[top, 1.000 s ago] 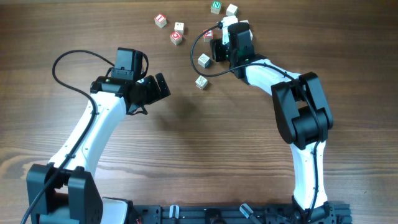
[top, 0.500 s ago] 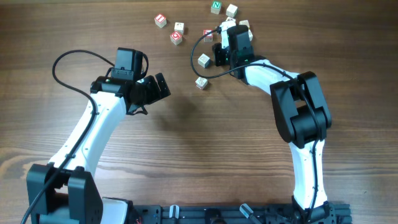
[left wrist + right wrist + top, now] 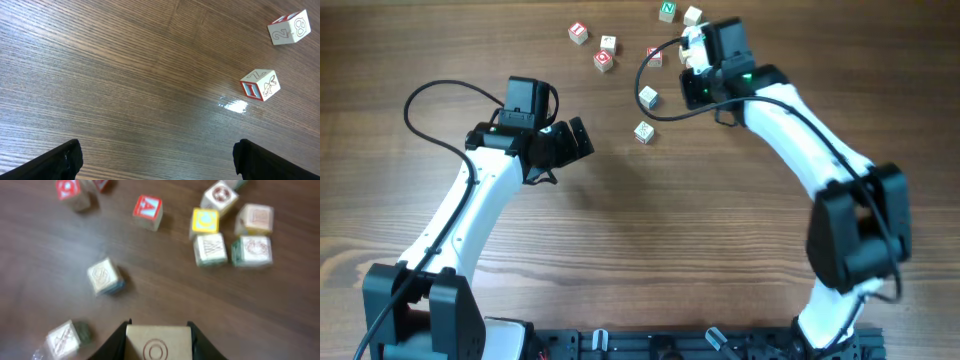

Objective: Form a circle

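right wrist: right gripper (image 3: 158,334) grips a letter cube (image 3: 158,347), other cubes (image 3: 210,249) beyond.

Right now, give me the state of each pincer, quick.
Left pincer: open, holding nothing.
Right pincer: closed on a wooden letter cube with a ring mark on its face.

a brown wooden table (image 3: 620,260) fills every view — the grain runs side to side from overhead and slants in the left wrist view. light is soft and even, with one small bright patch of glare (image 3: 232,105). a black rail (image 3: 640,345) edges the near side.
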